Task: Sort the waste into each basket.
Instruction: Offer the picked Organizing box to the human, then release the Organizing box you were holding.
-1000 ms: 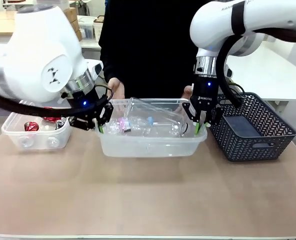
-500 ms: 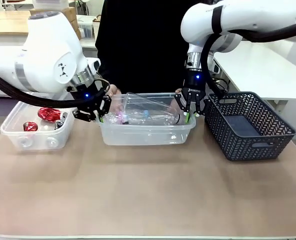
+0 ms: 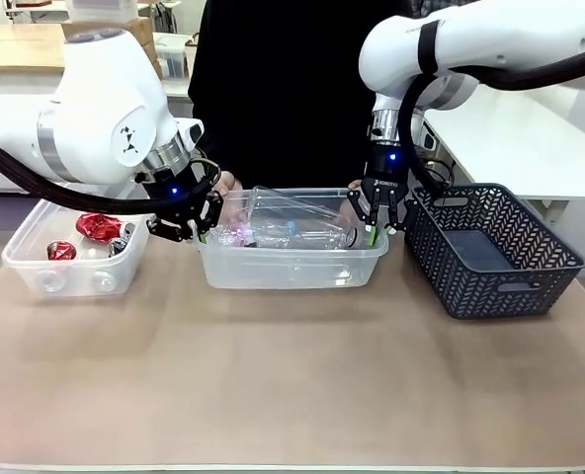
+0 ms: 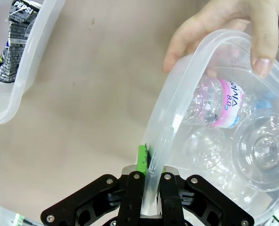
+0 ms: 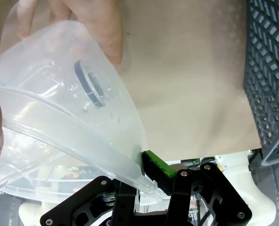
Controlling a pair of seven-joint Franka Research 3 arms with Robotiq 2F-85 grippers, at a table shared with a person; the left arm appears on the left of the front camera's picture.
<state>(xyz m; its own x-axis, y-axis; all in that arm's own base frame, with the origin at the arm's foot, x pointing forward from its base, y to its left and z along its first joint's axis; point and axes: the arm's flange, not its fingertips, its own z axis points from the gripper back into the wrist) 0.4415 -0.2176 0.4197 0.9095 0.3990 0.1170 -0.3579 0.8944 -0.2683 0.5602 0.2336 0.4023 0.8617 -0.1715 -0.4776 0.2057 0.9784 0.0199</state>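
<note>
A clear basket [image 3: 292, 265] holding clear plastic bottles [image 3: 294, 234] with pink labels sits mid-table. My left gripper [image 3: 200, 225] is shut on its left rim, and my right gripper [image 3: 376, 227] is shut on its right rim. In the left wrist view the left gripper [image 4: 151, 159] pinches the basket's rim [image 4: 177, 82], with a pink-labelled bottle [image 4: 219, 103] inside. In the right wrist view the right gripper [image 5: 146, 178] clamps the basket's wall [image 5: 59, 103]. A person's hands [image 4: 224, 23] hold the far rim. A second clear basket [image 3: 70, 278] at the left holds red cans [image 3: 97, 226] and a black-silver can [image 4: 14, 37].
A dark grey lattice basket [image 3: 490, 252] stands at the right, close beside my right gripper. The person stands at the far side of the table. The near half of the brown tabletop [image 3: 292, 385] is bare.
Both grippers have carried the middle basket away from the camera toward the person, staying shut on its rims. The person's hands stay at the far rim.
</note>
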